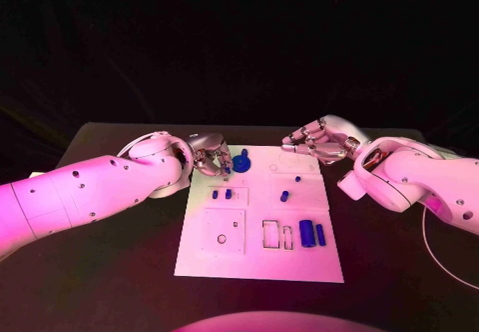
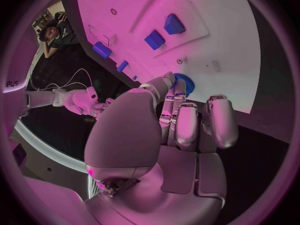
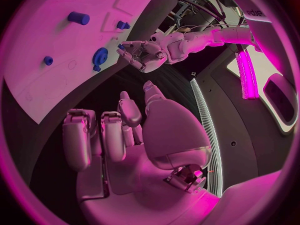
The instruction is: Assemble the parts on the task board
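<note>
The white task board (image 1: 261, 259) lies in the middle of the table. A blue gear (image 1: 243, 162) sits near its far left corner. My left hand (image 1: 212, 160) hovers right beside the gear (image 2: 184, 83), fingers loosely bent and thumb reaching toward it, with a small blue piece gripped. Seen from the right wrist, the left hand (image 3: 147, 52) stands just off the gear (image 3: 100, 56). My right hand (image 1: 321, 146) hangs over the board's far right corner, fingers loosely curled, holding nothing. Two small blue blocks (image 1: 221, 195) and a blue peg (image 1: 284, 196) sit mid-board.
A thick blue cylinder (image 1: 307, 233) and a thin blue bar (image 1: 320, 234) lie near the board's right edge, beside rectangular slots (image 1: 271, 234). A smaller peg (image 1: 297, 179) sits farther back. A round hole (image 1: 221, 238) marks the near left plate. Black table surrounds the board.
</note>
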